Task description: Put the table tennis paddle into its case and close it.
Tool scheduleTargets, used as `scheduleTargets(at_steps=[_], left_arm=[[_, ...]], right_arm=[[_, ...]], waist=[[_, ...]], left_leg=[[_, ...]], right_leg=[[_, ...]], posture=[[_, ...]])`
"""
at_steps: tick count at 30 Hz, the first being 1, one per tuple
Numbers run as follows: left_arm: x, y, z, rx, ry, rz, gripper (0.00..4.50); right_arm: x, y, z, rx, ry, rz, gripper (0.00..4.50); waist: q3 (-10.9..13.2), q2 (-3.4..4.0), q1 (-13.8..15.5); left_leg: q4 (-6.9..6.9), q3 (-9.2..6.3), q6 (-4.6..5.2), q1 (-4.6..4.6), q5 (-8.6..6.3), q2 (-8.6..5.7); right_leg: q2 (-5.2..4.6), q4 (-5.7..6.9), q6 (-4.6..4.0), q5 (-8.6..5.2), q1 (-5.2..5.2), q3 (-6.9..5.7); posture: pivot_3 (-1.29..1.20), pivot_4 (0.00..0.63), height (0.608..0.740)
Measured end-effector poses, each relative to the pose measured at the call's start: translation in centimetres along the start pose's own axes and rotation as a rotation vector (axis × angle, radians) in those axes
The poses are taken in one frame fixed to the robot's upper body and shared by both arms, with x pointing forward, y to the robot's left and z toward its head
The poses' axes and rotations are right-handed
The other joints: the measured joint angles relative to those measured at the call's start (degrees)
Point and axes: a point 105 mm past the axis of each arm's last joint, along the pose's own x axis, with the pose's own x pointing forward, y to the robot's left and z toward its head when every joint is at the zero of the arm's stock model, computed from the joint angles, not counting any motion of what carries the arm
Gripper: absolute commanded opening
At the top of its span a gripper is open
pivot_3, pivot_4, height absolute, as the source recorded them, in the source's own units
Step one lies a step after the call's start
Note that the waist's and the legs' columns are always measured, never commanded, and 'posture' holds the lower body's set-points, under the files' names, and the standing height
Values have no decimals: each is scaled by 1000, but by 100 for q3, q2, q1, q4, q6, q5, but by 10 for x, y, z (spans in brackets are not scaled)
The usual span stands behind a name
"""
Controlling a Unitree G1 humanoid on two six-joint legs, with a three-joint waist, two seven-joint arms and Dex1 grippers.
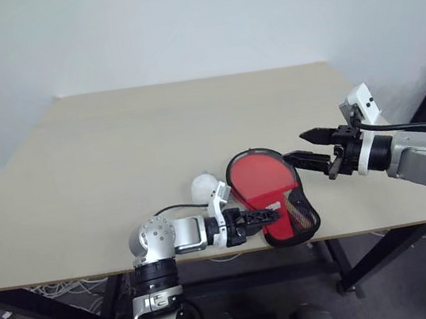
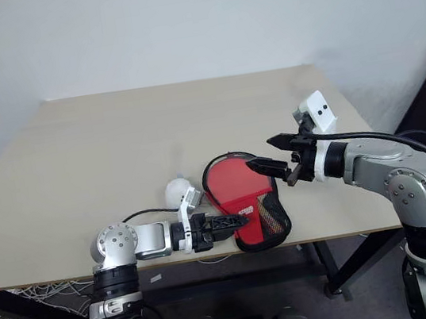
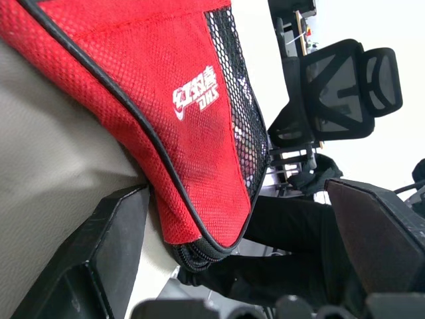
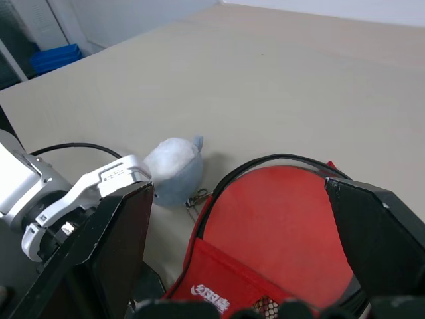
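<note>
Red fabric with a white logo and black mesh marks the case, which is seen lying near the front edge of the beige desk, its narrow end reaching that edge. The round end of the case is turned toward the middle of the desk, and a flat red disc, edged in black, is shown there in the right wrist view. That disc is the face of the table tennis paddle, lying in the case. Whether it is under a clear window cannot be told, and no handle can be made out.

The left tool is held low at the desk's front edge, pointing to the robot's right at the narrow end of the case. Its fingers are spread wide. In the left wrist view the zipped tip of the case is seen between them, just beside one finger; whether it is touched cannot be told. Nothing is pinched.

The right tool is held above the desk, over the right side of the case, and apart from it. Its fingers are likewise spread wide, and nothing is held.

A small whitish plush toy is seen on the desk just beside the round end of the case.
</note>
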Motion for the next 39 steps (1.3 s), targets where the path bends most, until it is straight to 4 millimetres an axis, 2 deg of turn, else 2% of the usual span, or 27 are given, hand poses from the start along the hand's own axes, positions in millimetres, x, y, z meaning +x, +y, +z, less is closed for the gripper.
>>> scheduleTargets(at_steps=[1, 4, 15, 26, 35, 39], left_arm=[[0, 0, 0, 1, 1, 3, 4478], [-1, 4, 0, 15, 10, 31, 3911], [-10, 22, -6, 38, 95, 143, 28], [-14, 21, -12, 85, 161, 142, 28], [-42, 16, -27, 123, 227, 125, 28], [-45, 13, -37, 118, 241, 106, 28]], right_arm=[[0, 0, 0, 0, 0, -1, 4500], [0, 0, -1, 4, 4, -2, 4500], [3, 1, -1, 23, 1, -7, 4500], [7, 4, 0, 37, -15, -12, 4500], [7, 3, 0, 37, -14, -17, 4500], [8, 4, -1, 40, -14, -14, 4500]], waist=[[0, 0, 0], [-2, -1, -3], [-3, 0, -59], [-13, 13, -76], [-11, 11, -90], [-11, 11, -74]], left_leg=[[0, 0, 0, 0, 0, 0], [0, 0, 0, 1, 0, 0], [-8, 0, -1, 3, 0, 4], [-16, 3, -1, 6, 0, 7], [-19, 4, -1, 1, 0, 9], [-18, 5, -1, 0, 0, 9]], right_leg=[[0, 0, 0, 0, 0, 0], [0, 0, 0, 0, 0, 0], [3, 3, -1, 0, -6, 0], [5, 3, -2, -1, -10, 0], [2, 3, -2, -1, -18, 1], [1, 2, -2, -1, -18, 1]], posture=[[0, 0, 740], [0, 0, 740], [0, 0, 740], [0, 0, 740], [0, 0, 740], [0, 0, 740]])
